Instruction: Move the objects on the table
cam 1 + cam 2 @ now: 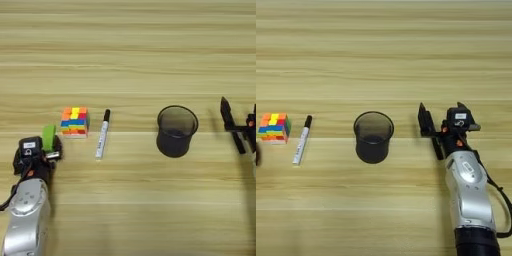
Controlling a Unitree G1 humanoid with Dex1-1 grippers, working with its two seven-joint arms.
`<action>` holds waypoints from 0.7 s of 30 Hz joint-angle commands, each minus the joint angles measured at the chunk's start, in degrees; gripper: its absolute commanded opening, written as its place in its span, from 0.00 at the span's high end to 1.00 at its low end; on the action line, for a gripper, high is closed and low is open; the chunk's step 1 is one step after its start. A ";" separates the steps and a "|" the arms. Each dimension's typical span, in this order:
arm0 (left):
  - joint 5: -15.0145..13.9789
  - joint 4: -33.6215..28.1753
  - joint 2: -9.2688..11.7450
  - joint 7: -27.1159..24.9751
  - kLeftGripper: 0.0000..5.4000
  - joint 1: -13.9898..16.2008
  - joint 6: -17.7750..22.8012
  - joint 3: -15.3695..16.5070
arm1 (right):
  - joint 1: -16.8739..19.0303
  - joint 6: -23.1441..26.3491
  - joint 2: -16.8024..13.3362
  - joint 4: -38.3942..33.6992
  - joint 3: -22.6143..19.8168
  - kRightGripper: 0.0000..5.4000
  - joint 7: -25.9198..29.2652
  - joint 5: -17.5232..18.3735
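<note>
Closest to the camera are my two silver forearms, one coming up from each bottom corner. Left gripper (47,150) sits just left of the row of stuff, and it's opening at the flat green bar (48,137) — the bar sticks straight up out of it, pointing away from me, and I'd say it's lying on the table (130,60) rather than being carried.

Right next to that is the puzzle cube (75,121), flat on the wood, then the white marker (102,134) lying lengthwise with its black cap at the far end. Both are untouched and close enough for the left arm.

Black mesh cup (374,136) stands upright in the middle, mouth up — my guess is it's the drop spot for the long thin things.

Right gripper (431,131) hovers just right of the cup, not touching. There's a dark stick shape at it, just its own finger, and the gripper is open.
</note>
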 commanded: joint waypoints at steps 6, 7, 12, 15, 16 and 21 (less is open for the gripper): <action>-1.56 -2.87 -1.02 -0.76 0.10 -0.99 -3.54 0.17 | -0.74 0.58 -0.03 0.33 0.14 0.00 0.00 -0.21; -1.61 -2.84 -1.06 -0.79 0.07 -1.02 -3.60 0.17 | -0.80 0.54 -0.03 0.43 0.15 0.00 -0.01 -0.22; -1.95 -3.25 -0.92 -0.71 0.00 -1.34 -4.80 0.55 | -1.07 0.26 0.02 1.02 0.26 0.00 0.00 -0.36; -2.36 -3.89 -0.79 -1.56 0.00 -2.15 -5.96 -0.10 | -1.19 0.16 0.05 1.27 0.33 0.00 0.00 -0.45; -2.20 -4.04 -0.85 -1.50 0.00 -2.55 -6.07 -0.36 | -1.25 0.12 0.04 1.38 0.35 0.00 0.01 -0.47; -0.04 -4.94 -1.01 0.43 0.00 -4.37 -7.99 -0.79 | -1.37 -0.12 0.00 1.76 0.38 0.00 0.04 -0.54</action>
